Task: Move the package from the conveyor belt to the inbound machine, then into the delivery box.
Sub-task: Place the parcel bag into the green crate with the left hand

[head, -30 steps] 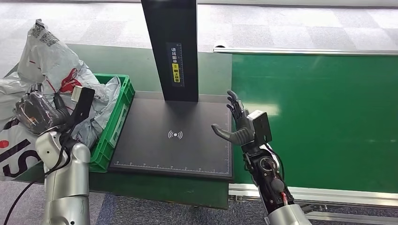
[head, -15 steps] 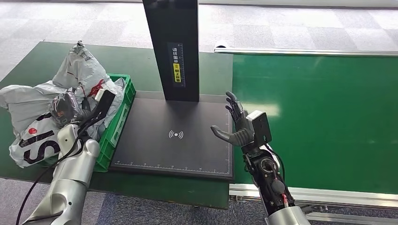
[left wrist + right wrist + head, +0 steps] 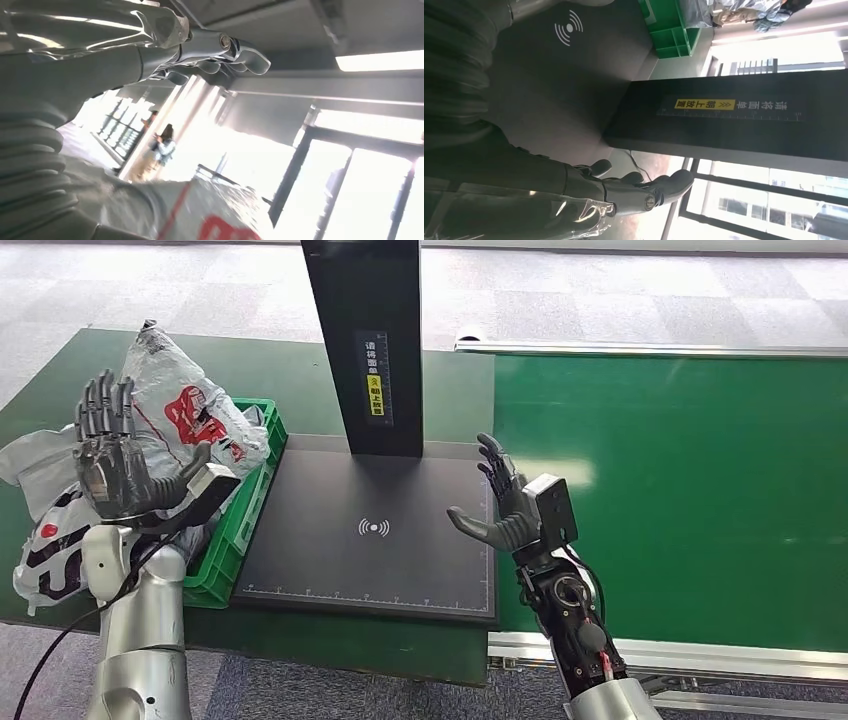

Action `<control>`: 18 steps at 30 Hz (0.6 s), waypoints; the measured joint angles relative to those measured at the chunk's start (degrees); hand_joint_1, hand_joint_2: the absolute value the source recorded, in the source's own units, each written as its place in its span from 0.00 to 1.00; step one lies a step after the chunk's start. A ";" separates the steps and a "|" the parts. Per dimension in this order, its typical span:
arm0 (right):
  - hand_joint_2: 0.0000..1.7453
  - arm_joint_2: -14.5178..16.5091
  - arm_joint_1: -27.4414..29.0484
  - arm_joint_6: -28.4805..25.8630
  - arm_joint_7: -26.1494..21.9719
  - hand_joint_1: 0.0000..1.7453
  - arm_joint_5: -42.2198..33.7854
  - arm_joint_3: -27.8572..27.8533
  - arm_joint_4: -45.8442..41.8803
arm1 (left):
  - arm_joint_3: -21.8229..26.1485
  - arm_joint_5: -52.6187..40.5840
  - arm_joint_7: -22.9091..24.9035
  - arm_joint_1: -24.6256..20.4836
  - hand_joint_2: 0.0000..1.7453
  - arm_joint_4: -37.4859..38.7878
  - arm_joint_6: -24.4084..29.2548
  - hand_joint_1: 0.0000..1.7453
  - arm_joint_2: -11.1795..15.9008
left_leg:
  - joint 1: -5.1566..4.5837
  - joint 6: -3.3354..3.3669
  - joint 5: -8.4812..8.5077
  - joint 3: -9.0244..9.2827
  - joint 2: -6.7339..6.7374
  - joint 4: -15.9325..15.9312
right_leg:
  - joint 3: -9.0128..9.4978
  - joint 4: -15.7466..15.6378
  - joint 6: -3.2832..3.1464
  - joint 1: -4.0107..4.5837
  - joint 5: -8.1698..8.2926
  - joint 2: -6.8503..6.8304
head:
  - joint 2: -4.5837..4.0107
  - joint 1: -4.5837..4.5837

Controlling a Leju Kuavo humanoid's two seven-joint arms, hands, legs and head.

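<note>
The package (image 3: 185, 415), a grey plastic mailer with red print, lies on top of the heap in the green delivery box (image 3: 262, 475), propped high and leaning over the box's far-left rim, with other bags spilling onto the table beside it. The left hand (image 3: 108, 455) is raised just in front of it, palm facing away and fingers spread, grasping nothing; the bag looks free of it. The right hand (image 3: 505, 505) hovers over the right edge of the inbound machine's black scan plate (image 3: 340, 550), fingers likewise released and empty.

By this layout the final step appears done: the drop into the box is made and the cycle is closing. The next move probably calls for drawing the left arm clear without brushing the loosely piled bags, and turning the right hand toward the conveyor belt (image 3: 680, 490) for a fresh pickup.

The machine's upright black column (image 3: 362, 340) stands at the plate's far side, so any crossing should stay low and near. The belt surface offers broad open room to the right.
</note>
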 joint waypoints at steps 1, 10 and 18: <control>1.00 0.03 -0.02 -0.01 -0.02 0.00 0.00 0.00 0.00 | 1.88 0.15 -0.29 0.08 0.00 -1.47 -0.01 0.00 -0.86 | 0.00 0.00 0.00 0.00 0.01 0.00 | -0.01 0.00 0.00 0.00 0.00 0.00 | 0.00 0.00; 1.00 0.05 -0.19 -0.19 -0.26 0.00 -0.16 0.03 0.02 | 8.85 5.04 -3.17 0.66 0.00 -8.50 -0.03 0.00 -4.92 | 0.05 -0.01 0.02 0.00 -0.06 -0.01 | 0.01 0.01 0.00 0.04 0.00 -0.02 | 0.00 0.02; 1.00 0.05 -1.64 -0.48 -2.26 0.00 -0.65 0.24 1.59 | 5.96 19.30 -4.73 2.35 0.25 -20.26 -0.03 0.00 -6.83 | 0.04 -0.01 0.01 -0.01 -0.08 0.00 | 0.00 0.00 0.00 0.03 0.00 -0.03 | 0.00 0.00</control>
